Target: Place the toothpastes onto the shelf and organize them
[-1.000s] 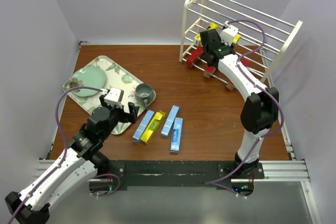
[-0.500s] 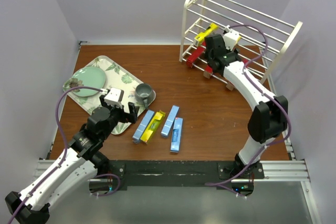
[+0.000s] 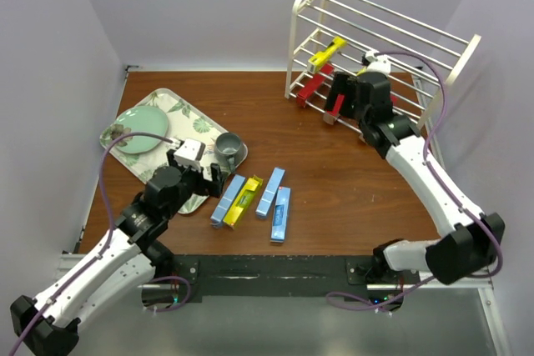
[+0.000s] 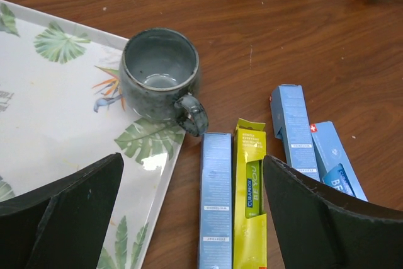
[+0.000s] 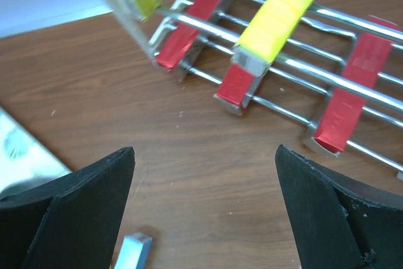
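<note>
The desk (image 3: 334,181) carried everything, with bare wood between the loose boxes near the front and the shelf (image 3: 380,35) at the far right corner. That strip looked like the easiest path for a carry. On the shelf, two yellow toothpastes (image 5: 286,7) lay on the middle tier and three red ones (image 5: 349,92) lay along the bottom rods. No box showed on the top tier, so it seemed the natural home for the blue ones.

The leaf-patterned tray (image 3: 179,110) filled the left side, and its near corner came close to the loose boxes. The right tool (image 5: 204,155) hung just in front of the shelf, fingers wide apart and holding nothing. The left tool (image 4: 192,162) hovered over the tray corner, also spread and empty.

The grey mug (image 4: 160,74) stood on that corner, with its handle just beside the end of the leftmost blue box (image 4: 215,200). That box lay flush against the last yellow box (image 4: 250,187), which left no gap for a finger. The better pick was probably to straddle the pair's outer faces, or to nudge one box free first. Coming down from above would keep the tool off the mug and the tray rim. Two more blue boxes (image 4: 293,127) lay just to the right, close together. Any box set on the shelf should lie across several rods so that it does not slip between them
</note>
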Motion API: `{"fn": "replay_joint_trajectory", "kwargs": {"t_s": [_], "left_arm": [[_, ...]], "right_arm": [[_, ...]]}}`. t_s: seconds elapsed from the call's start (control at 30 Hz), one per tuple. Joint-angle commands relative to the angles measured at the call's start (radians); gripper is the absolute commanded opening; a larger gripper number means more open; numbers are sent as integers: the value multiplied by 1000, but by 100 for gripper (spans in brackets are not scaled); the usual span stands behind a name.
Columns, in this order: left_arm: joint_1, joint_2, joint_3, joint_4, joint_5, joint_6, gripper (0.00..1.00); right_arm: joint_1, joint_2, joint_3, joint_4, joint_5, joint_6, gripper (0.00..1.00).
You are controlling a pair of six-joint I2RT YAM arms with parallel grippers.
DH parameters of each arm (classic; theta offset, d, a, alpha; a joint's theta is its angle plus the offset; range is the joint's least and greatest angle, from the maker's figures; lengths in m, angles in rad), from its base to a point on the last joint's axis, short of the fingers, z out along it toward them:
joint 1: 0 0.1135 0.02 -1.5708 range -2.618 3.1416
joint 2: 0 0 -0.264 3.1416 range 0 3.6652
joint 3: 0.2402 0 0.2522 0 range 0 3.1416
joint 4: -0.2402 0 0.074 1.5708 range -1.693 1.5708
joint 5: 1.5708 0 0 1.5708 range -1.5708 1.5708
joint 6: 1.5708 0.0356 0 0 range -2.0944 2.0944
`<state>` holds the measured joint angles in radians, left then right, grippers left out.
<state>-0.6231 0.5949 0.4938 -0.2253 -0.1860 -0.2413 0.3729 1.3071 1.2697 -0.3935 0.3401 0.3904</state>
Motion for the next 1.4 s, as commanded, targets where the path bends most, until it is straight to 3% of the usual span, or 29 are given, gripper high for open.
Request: {"fn": "replay_joint_trajectory", "kwargs": {"t_s": [0.0, 0.3, 0.4, 0.53, 0.7, 0.87, 1.1, 1.37], "left_arm": [[-3, 75, 23, 55, 100, 22, 97], [-9, 353, 143, -106, 175, -110, 88], [-27, 399, 154, -131, 181, -173, 80], [-104, 459, 176, -144, 212, -213, 77], [-176, 569, 233, -158, 143, -220, 77], [-185, 692, 298, -161, 96, -197, 77], [-199, 841, 402, -167, 48, -156, 64], [-210, 967, 477, -189, -27, -159, 59]], "right_arm": [[6, -139, -102, 48, -185, -103, 98], [6, -431, -406, 88, -316, -139, 98], [4, -471, -443, 85, -322, -139, 98], [6, -471, -475, 93, -317, -142, 98], [4, -434, -463, 107, -329, -159, 98], [6, -417, -460, 104, -337, -170, 98], [6, -414, -452, 82, -326, -203, 98], [6, -393, -440, 74, -305, -242, 98]]}}
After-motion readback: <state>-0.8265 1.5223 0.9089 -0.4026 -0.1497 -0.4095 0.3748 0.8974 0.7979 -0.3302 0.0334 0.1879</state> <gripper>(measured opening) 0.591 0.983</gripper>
